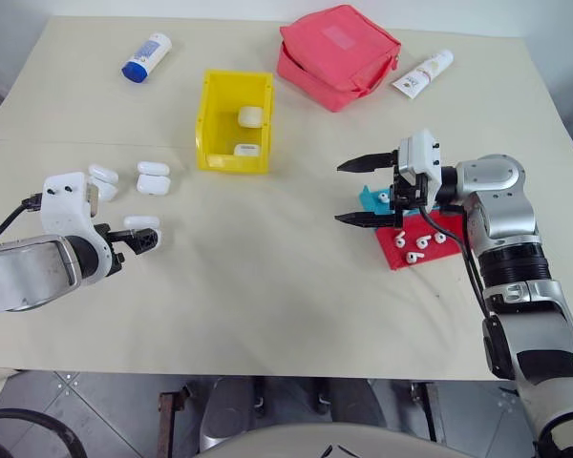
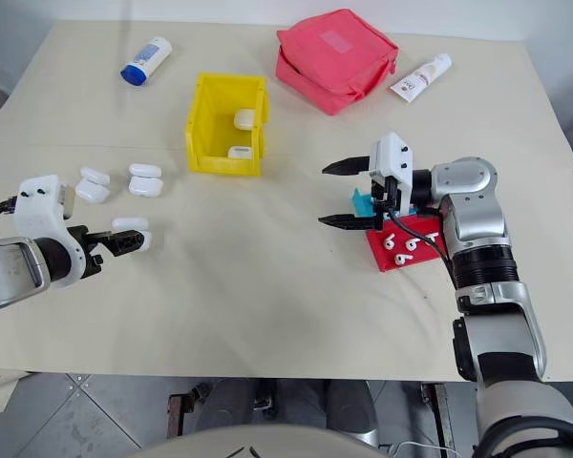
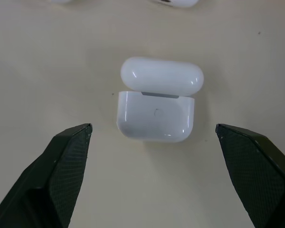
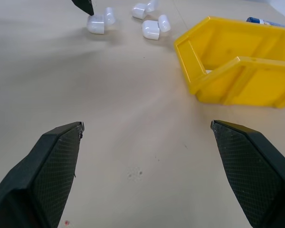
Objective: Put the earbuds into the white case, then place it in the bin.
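- I've got the bin (image 1: 210, 134) sitting mid-surface, two cases inside it
- pouch (image 1: 337, 55) is behind it to the right
- open case (image 3: 156, 99) lies between my left hand's (image 3: 154, 178) fingers
- earbuds (image 1: 416, 254) on a tray (image 1: 401, 258) under my right hand (image 1: 363, 191)

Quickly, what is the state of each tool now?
Left tool: open, holding nothing, poised around an open white case.
Right tool: open, holding nothing.

head stereo: high, forward-down over table (image 1: 267, 286) | wrists: low, close, along jaws | shared: bin (image 4: 237, 71)
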{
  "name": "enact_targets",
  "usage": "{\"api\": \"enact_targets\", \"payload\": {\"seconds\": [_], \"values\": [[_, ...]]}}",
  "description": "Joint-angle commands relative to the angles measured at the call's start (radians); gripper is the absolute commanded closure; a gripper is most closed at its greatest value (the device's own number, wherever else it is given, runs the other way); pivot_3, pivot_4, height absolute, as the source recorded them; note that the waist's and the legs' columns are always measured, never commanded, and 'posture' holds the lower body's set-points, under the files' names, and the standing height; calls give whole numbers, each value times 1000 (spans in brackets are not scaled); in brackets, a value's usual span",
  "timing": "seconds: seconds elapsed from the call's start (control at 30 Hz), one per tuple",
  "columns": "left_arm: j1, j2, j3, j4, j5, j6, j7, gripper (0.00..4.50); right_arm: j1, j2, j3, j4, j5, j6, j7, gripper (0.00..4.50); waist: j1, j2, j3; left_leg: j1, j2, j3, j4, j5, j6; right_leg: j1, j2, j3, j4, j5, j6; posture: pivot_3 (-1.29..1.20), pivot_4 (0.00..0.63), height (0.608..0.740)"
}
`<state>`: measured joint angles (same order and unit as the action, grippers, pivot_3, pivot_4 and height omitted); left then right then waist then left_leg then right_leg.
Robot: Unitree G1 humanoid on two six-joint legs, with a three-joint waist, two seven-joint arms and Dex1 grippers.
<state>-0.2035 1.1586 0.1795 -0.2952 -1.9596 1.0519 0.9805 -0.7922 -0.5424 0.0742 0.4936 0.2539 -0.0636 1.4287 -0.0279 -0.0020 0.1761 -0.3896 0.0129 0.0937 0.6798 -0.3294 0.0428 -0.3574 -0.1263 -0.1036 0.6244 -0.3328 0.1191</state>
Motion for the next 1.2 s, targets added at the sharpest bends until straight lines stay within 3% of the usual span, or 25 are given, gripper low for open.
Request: {"api": "enact_targets", "payload": {"seconds": [0.03,0.43,0.93,1.2], "values": [[-42,25,-39,30,-13,-4,-13,71,10,-16,-9,-52,9,-1,-3,0,0,0,0,0,0,0,0,0,0,0,1,0,0,0,0,0,150,740],[-176,-20,-171,174,34,8,-56,71,40,-19,-8,-104,10,24,-29,0,1,0,0,0,0,0,0,0,0,0,2,0,-1,0,0,0,150,740],[-281,-149,-196,261,42,-1,-1,71,47,-14,-4,-117,5,31,-48,0,4,1,0,-1,0,0,1,0,0,1,2,1,-1,0,0,0,150,740],[-286,-146,-206,278,-13,27,50,71,41,-13,-4,-103,-2,20,-50,0,3,1,0,-1,0,-1,1,0,0,1,2,0,-1,0,0,0,150,740]]}}
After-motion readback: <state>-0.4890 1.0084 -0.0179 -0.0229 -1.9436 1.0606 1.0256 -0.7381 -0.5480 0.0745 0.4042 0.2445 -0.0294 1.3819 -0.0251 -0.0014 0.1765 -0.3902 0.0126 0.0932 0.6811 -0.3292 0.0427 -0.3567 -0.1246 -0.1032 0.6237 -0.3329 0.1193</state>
